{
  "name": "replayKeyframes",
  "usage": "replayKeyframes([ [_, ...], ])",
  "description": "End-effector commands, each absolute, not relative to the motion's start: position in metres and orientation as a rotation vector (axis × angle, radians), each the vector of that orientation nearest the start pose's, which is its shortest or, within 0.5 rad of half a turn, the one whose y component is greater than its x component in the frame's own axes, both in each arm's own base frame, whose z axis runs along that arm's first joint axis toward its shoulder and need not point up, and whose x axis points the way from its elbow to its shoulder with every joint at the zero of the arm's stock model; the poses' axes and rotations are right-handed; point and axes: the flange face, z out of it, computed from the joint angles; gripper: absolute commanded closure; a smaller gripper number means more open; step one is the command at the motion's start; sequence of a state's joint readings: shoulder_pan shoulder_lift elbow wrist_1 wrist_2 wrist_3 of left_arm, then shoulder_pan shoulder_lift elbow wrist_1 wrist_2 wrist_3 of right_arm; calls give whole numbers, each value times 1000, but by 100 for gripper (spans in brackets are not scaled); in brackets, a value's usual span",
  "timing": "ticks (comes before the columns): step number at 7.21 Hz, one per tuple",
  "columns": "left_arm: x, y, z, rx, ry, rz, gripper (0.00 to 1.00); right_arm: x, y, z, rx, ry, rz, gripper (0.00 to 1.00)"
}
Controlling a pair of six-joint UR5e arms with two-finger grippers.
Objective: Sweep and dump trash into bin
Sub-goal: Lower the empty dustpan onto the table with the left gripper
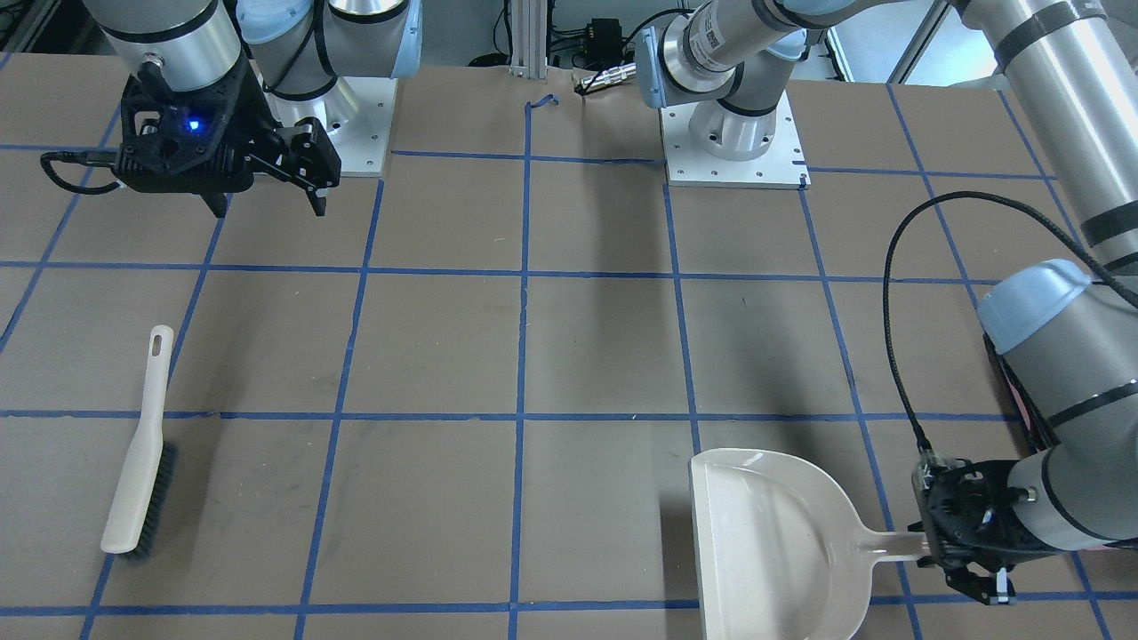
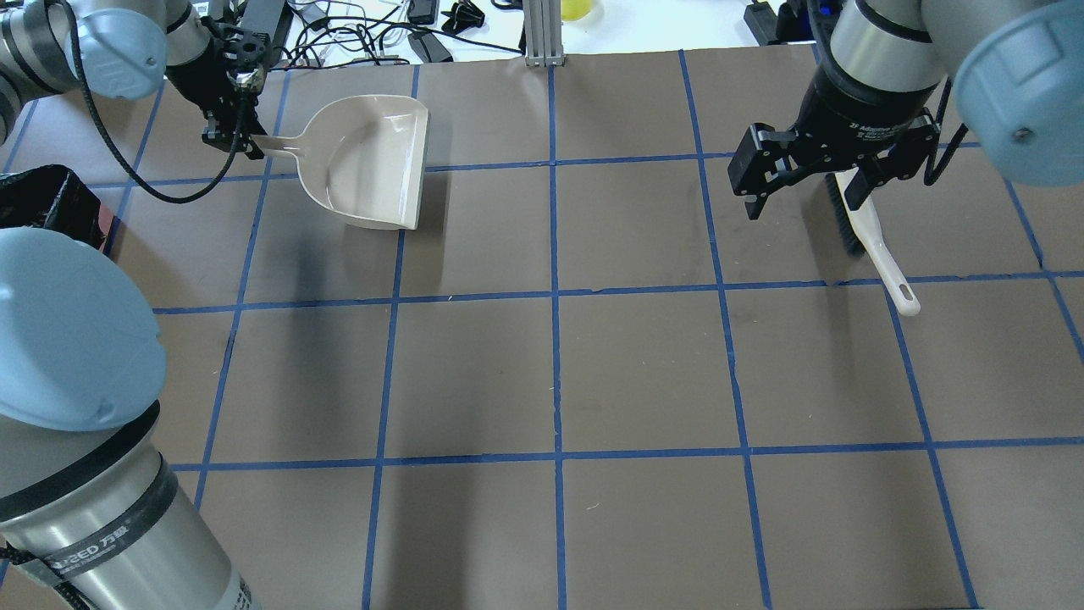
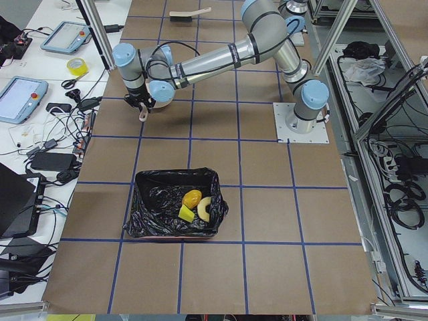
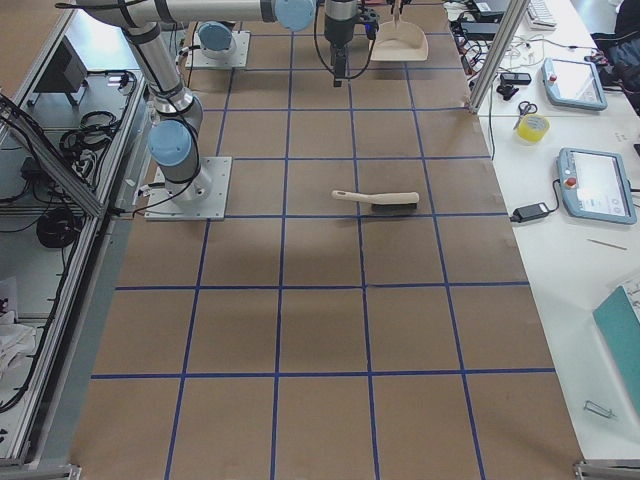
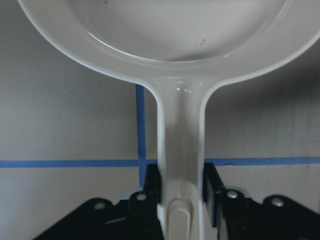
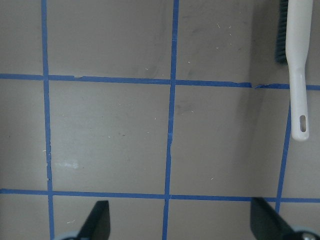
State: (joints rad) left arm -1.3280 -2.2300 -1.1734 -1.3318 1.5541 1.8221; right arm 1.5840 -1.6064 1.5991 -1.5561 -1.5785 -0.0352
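Starting from the tabletop (image 2: 644,373), I see the bin (image 3: 150,200) standing on it toward the robot's left end, well apart from the brush. Next in size is the dustpan (image 2: 373,161). Its scoop shows nothing inside, and it sits near the tabletop edge far from the robot, some way from the bin. The left gripper (image 2: 243,140) has its jaws closed on the dustpan handle, one on each side, as the left wrist view shows clearly. I cannot tell for sure whether the pan rests on the paper or hangs just above it. The brush (image 1: 142,462) lies flat on the robot's right side and nothing holds it. The right gripper (image 2: 800,196) hovers above the tabletop near it, with jaws wide apart and nothing between them. Smallest are the trash pieces, and all three are inside the bin: the bread roll (image 3: 191,198), the croissant piece (image 3: 204,209) and the sponge wedge (image 3: 185,213), lying close together on the black bag. From this I judge that sweeping and dumping are done, and the step in hand is putting down the dustpan. The next move, I think, calls for lowering the pan until it sits flat. After that I would open the left jaws and pull the wrist straight back along the handle, so that the pan is not dragged.
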Motion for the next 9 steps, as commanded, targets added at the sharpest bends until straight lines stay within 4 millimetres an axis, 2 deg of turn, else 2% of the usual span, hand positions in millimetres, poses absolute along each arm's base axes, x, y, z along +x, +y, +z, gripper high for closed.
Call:
replayKeyframes([
  [1, 38, -744, 285, -2205, -2175, -19, 100, 139, -473, 489, -70, 3150, 27, 0],
  [3, 34, -742, 278, -2184, -2182, -27, 100, 139, -470, 493, -70, 3150, 10, 0],
  [5, 9, -739, 272, -2195, -2156, -46, 100, 140, -469, 494, -72, 3150, 5, 0],
  [6, 4, -733, 271, -2207, -2147, -62, 100, 139, -470, 494, -70, 3152, 3, 0],
  [9, 9, -728, 259, -2194, -2138, -77, 100, 139, -467, 498, -58, 3150, -7, 0],
])
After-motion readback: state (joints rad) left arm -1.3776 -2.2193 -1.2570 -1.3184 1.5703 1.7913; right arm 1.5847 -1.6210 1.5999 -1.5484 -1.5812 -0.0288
